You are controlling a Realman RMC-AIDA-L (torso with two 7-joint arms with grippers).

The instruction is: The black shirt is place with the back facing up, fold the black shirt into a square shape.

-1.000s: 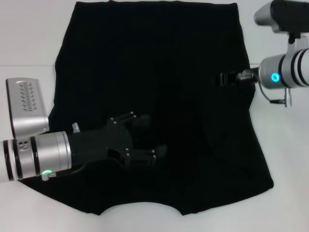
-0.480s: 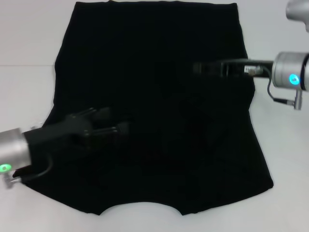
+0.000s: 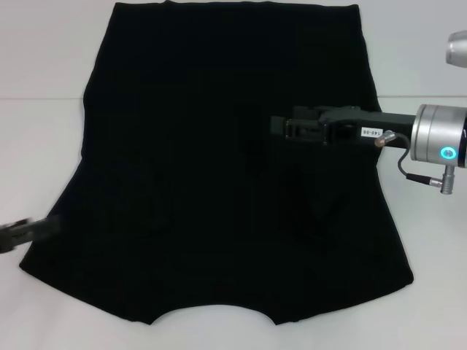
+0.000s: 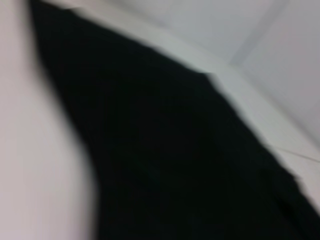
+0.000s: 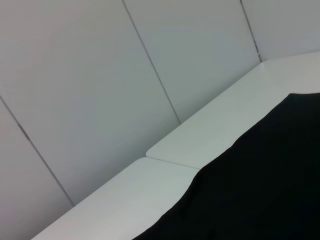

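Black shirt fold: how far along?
Done: no folds yet; the black shirt lies spread flat, both sleeves sticking out. In hand: right hand reaches over the shirt's middle; left hand sits at its left edge. Neither visibly grips cloth. Left: all the folds into a square.

plain black shirt (image 3: 219, 146) without visible pattern, on white table (image 3: 36, 58), black right gripper (image 3: 252, 135) over shirt, silver wrist, cyan light, pale grey wall panels (image 5: 100, 75)
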